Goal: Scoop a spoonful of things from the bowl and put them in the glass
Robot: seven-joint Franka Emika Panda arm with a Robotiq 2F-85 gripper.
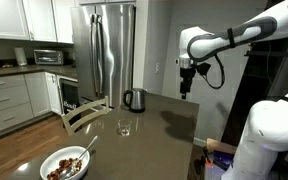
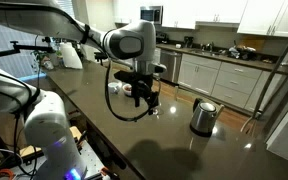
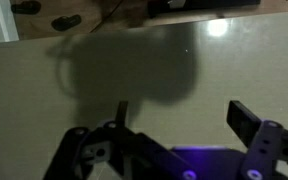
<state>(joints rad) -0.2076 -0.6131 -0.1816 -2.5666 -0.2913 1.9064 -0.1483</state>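
Bowl [image 1: 47, 161] and spoon [image 1: 85, 151] sat at the near corner of the dark table [image 1: 169, 135] in an exterior view. The bowl was white and held reddish-brown pieces, too small to name. The spoon's handle leaned out over the rim, its scoop end down among the pieces. The glass [image 1: 124, 127] stood upright farther along the table, well apart from the bowl and near a steel kettle [image 1: 134, 99]. The glass was clear, and whether anything lay inside could not be told.

The gripper [image 1: 187, 90] hung above the far side of the table, well apart from the bowl, spoon and glass, touching none of them. In the wrist view the gripper [image 3: 182, 125] had its fingers [image 3: 246, 118] spread wide, with nothing between them and only bare tabletop [image 3: 44, 100] and a broad shadow beneath. In an exterior view the gripper [image 2: 144, 98] pointed down over the dark surface [image 2: 194, 150], with the kettle [image 2: 203, 116] standing beside it on the table.

A wooden chair [image 1: 84, 114] stood at the table's edge between bowl and glass. Behind it rose a stainless refrigerator [image 1: 109, 45], with white cabinets [image 1: 6, 100] and a toaster oven [image 1: 49, 57] on the counter along the wall. A white rounded robot body [image 1: 274, 140] filled the near foreground beside the table.
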